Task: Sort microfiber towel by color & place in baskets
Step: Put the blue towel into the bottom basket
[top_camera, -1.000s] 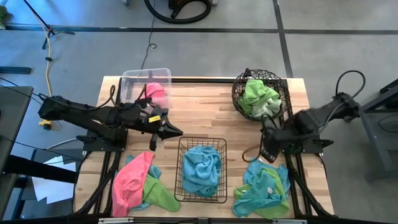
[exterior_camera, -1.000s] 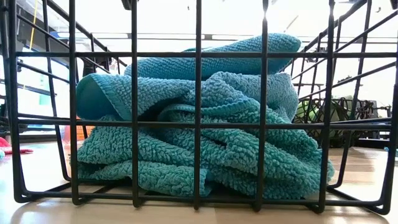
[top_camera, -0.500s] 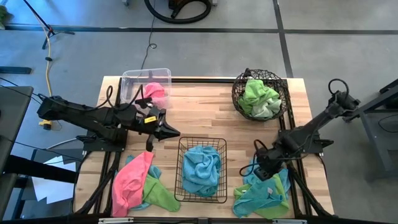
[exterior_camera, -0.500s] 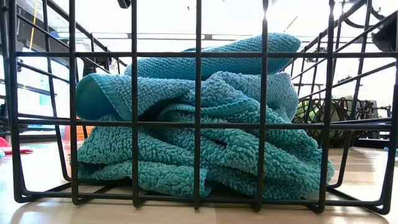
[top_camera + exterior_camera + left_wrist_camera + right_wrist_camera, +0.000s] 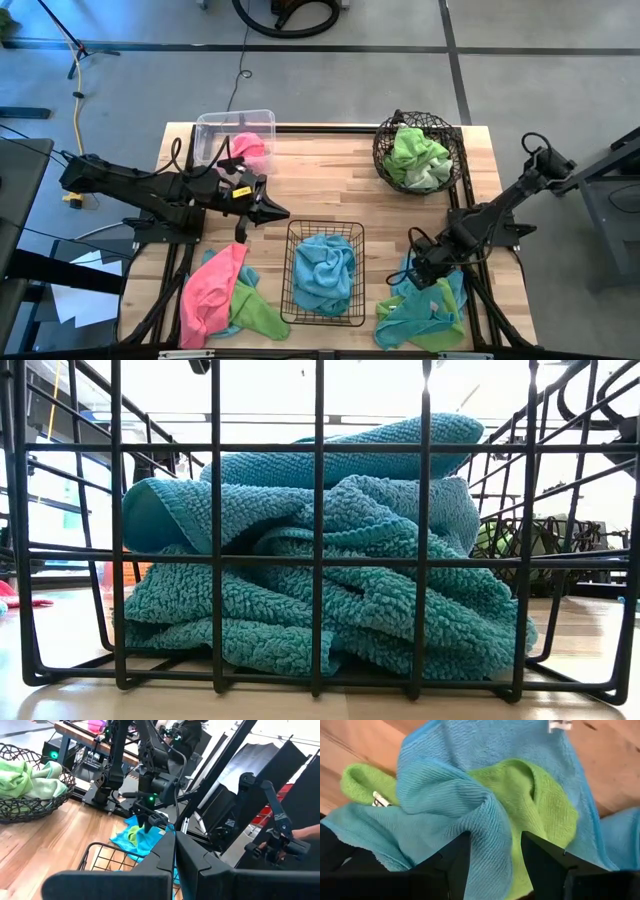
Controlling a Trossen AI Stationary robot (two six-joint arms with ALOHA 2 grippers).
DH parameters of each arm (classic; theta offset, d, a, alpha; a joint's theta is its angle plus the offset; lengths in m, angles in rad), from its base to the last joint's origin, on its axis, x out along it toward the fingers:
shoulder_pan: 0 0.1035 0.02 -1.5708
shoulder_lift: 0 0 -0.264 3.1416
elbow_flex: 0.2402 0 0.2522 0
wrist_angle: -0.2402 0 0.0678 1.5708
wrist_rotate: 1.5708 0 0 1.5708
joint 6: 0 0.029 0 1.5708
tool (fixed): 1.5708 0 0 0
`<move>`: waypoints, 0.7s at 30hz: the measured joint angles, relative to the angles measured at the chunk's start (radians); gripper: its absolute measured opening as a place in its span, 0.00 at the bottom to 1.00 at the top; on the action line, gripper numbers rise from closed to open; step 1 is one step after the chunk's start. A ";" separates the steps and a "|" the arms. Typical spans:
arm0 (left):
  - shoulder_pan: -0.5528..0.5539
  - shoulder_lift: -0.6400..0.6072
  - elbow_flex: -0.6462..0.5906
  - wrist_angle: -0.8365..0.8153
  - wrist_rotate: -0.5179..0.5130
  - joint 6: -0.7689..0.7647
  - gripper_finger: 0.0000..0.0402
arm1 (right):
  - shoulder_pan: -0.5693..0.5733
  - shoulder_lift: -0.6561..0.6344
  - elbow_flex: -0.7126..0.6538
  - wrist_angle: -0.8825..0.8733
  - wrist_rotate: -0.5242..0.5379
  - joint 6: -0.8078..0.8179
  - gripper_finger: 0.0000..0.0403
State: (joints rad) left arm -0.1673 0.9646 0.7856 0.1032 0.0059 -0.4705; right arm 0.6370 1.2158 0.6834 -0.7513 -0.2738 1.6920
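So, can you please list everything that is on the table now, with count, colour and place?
tub: one, clear, far left corner, a pink towel inside
round basket: one, dark wire, far right, a green towel inside
grid basket: one, black, near middle, a blue towel inside
left pile: one pink towel over one green and one blue, near left
right pile: blue and green towels mixed, near right; count cannot be told
table: one, light wood
left gripper: shut, holding nothing, above the table between tub and grid basket
right gripper: open, going down just above the right pile, fingers over a blue fold
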 joint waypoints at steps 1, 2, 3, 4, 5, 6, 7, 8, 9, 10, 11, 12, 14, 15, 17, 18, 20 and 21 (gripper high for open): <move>0.000 0.000 0.000 0.000 0.000 0.000 0.00 | 0.001 0.009 0.000 0.010 0.003 -0.005 0.43; 0.000 0.000 0.000 0.000 0.000 0.000 0.00 | 0.001 0.019 0.000 0.026 0.003 -0.012 0.43; 0.000 0.000 0.000 0.000 0.000 0.000 0.00 | 0.001 0.029 0.000 0.037 0.004 -0.020 0.43; 0.000 0.000 0.000 0.000 -0.002 0.000 0.00 | 0.001 0.038 0.000 0.040 0.003 -0.028 0.43; 0.000 0.000 0.000 0.000 -0.008 0.000 0.00 | 0.001 0.046 0.000 0.043 0.003 -0.035 0.43; 0.000 0.000 0.000 0.000 -0.014 0.000 0.00 | 0.001 0.054 0.000 0.046 0.003 -0.042 0.43; 0.000 0.000 0.000 0.000 -0.018 0.001 0.00 | 0.001 0.059 0.000 0.044 0.003 -0.052 0.43; 0.000 0.000 0.000 0.000 -0.019 0.001 0.00 | 0.001 0.062 0.000 0.044 0.003 -0.065 0.43; 0.000 0.000 0.000 0.000 -0.021 0.000 0.00 | 0.001 0.063 0.000 0.045 0.003 -0.077 0.42; 0.000 0.000 0.000 0.000 -0.022 0.000 0.00 | 0.001 0.062 0.001 0.045 0.003 -0.092 0.41; 0.000 0.000 0.000 0.000 -0.022 0.000 0.00 | 0.001 0.062 0.004 0.041 0.003 -0.100 0.39; 0.000 0.000 0.000 0.000 -0.022 0.001 0.00 | 0.001 0.061 0.010 0.036 0.003 -0.115 0.37; 0.000 0.000 0.000 0.000 -0.022 0.001 0.00 | 0.001 0.057 0.037 0.025 0.001 -0.156 0.27; 0.000 0.000 0.000 0.000 -0.022 0.001 0.00 | 0.001 0.054 0.056 0.016 0.000 -0.178 0.21; 0.000 0.000 0.000 0.000 -0.022 0.001 0.00 | 0.001 0.047 0.102 -0.028 0.000 -0.217 0.07; 0.001 0.000 0.000 0.000 -0.022 0.001 0.00 | 0.001 0.043 0.132 -0.051 -0.001 -0.240 0.04; 0.003 0.000 0.000 0.001 -0.022 0.001 0.00 | 0.001 0.031 0.199 -0.086 -0.007 -0.289 0.04; 0.003 0.000 0.000 0.003 -0.022 0.000 0.00 | 0.001 0.023 0.238 -0.101 -0.008 -0.318 0.03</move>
State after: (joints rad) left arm -0.1638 0.9646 0.7856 0.1058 -0.0158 -0.4703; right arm 0.6380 1.2391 0.9218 -0.8526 -0.2813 1.3735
